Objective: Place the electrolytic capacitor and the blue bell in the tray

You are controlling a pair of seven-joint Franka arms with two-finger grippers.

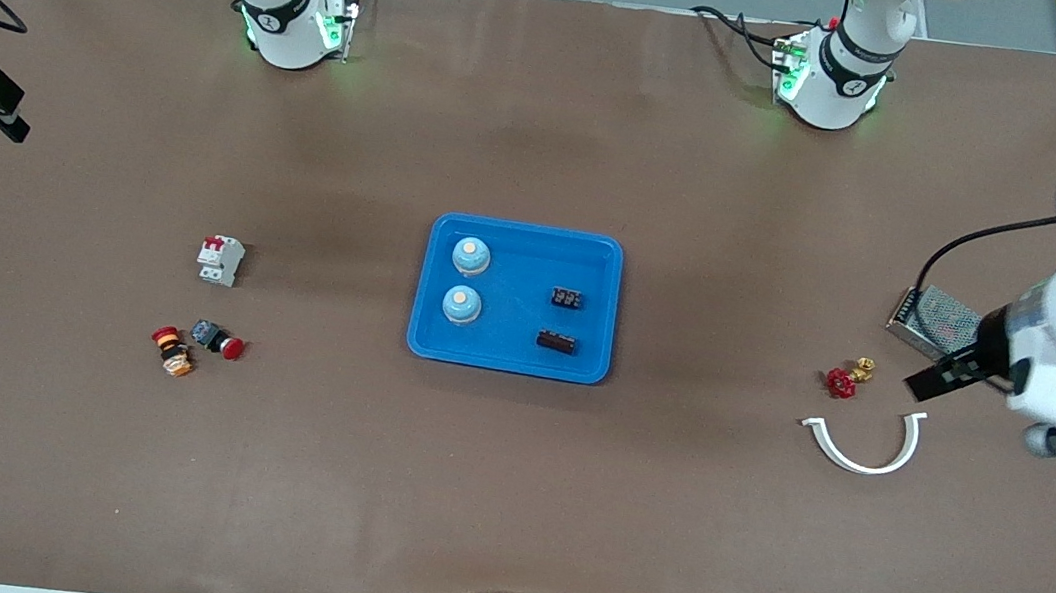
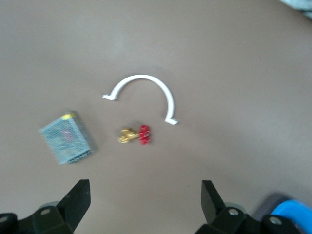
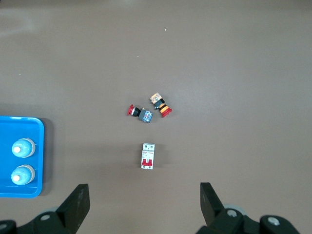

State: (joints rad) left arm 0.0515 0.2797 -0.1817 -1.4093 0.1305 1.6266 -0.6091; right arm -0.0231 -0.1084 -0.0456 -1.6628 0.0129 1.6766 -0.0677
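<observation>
At the middle of the brown counter [image 1: 504, 495], a blue tray [image 1: 508, 364] sits with open surface on every side. Inside it, two blue bells [image 1: 471, 254] stand one nearer the front camera than the other, along the rim toward the right arm's end. Two small dark parts [image 1: 567, 297] lie apart from them, along the rim toward the left arm's end, and the tray's middle is bare between the pairs.

Toward the left arm's end, the left hand [image 2: 145, 195] hangs above the counter, its fingers spread wide and holding nothing. Below it lie a white curved clip [image 1: 864, 443], a red-handled brass valve [image 1: 844, 379] and a metal mesh box [image 1: 932, 319]. The valve lies between box and clip, touching neither.

Toward the right arm's end, the right hand [image 3: 145, 197] hovers high, fingers likewise wide apart and empty. On the counter there, a white breaker with red switches [image 1: 220, 260] stands well apart from the tray. Nearer the front camera than the breaker, two push buttons [image 1: 217, 339] lie close together.

A wide band of bare counter runs along the edge nearest the front camera, and another stretches between the tray and the arms' bases.
</observation>
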